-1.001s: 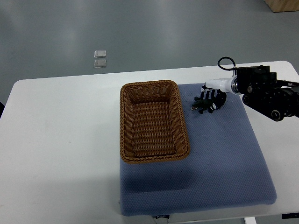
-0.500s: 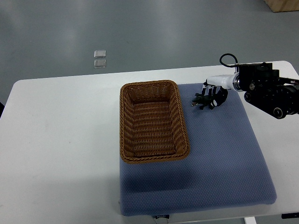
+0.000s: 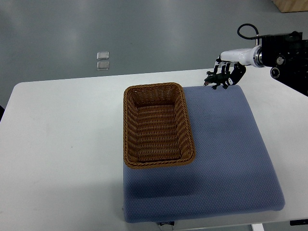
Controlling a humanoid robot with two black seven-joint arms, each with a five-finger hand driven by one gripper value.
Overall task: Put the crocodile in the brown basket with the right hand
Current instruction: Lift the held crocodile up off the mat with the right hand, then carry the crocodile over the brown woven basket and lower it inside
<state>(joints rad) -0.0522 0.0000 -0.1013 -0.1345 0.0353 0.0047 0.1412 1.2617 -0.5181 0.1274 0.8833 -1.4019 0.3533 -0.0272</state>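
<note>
Blue mat (image 3: 226,168): a padded, dimpled cloth covering the right part of the table, from the near edge almost to the far one.
White table (image 3: 62,144): its rounded top fills most of the view, and its left part is bare.
Brown basket (image 3: 126,130): a rectangular wicker basket with its long side running near to far. It sits on the left edge of the mat, partly on the bare table top, and nothing lies inside it.
Toy crocodile (image 3: 215,80): small and dark green, with its legs splayed. It is outside the basket, to the right of the basket's far right corner, and shows against the far edge of the mat. It hangs from the fingers, and how high it is above the surface cannot be told.
Right hand (image 3: 230,71): black and white fingers curled down around the crocodile, holding it at its right end.
Right arm (image 3: 281,55): comes in from the upper right edge, with a white wrist, a dark body behind it and a black cable loop on top.
Grey floor (image 3: 154,33): lies beyond the table, with two small pale squares (image 3: 102,61) on it, one just behind the other.
Wooden corner (image 3: 291,5): shows at the far right edge.
</note>
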